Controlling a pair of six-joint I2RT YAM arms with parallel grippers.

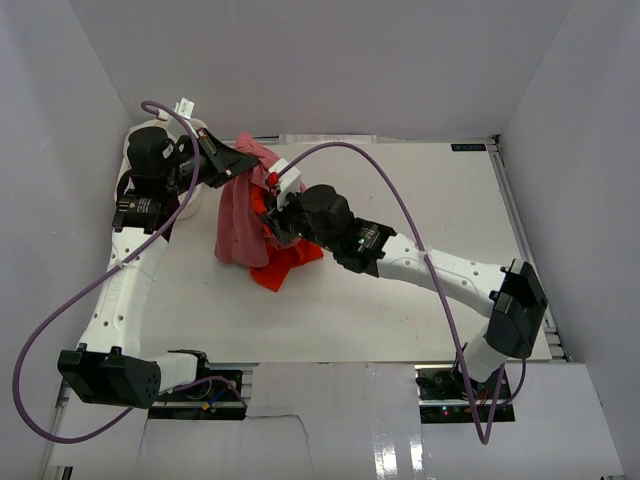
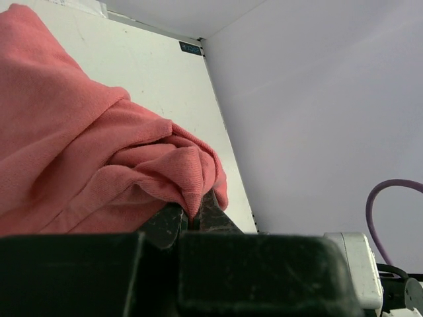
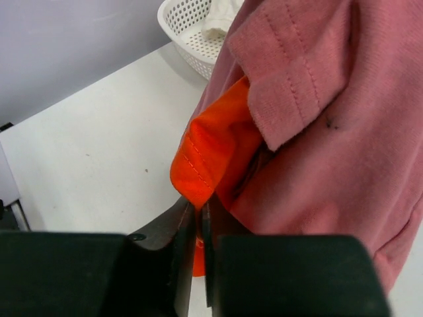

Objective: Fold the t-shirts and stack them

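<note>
Pinching pink t-shirt [image 2: 86, 152] in left gripper [image 2: 192, 221] | right gripper [image 3: 198, 218] clamps orange t-shirt [image 3: 211, 152] | table label [image 2: 190, 48] unreadable

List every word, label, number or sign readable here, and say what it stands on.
No text can be read in any view.
Too small and blurred to read: the dark label at the far edge of the table.
No print shows on the pink t-shirt or the orange-red t-shirt.
</note>
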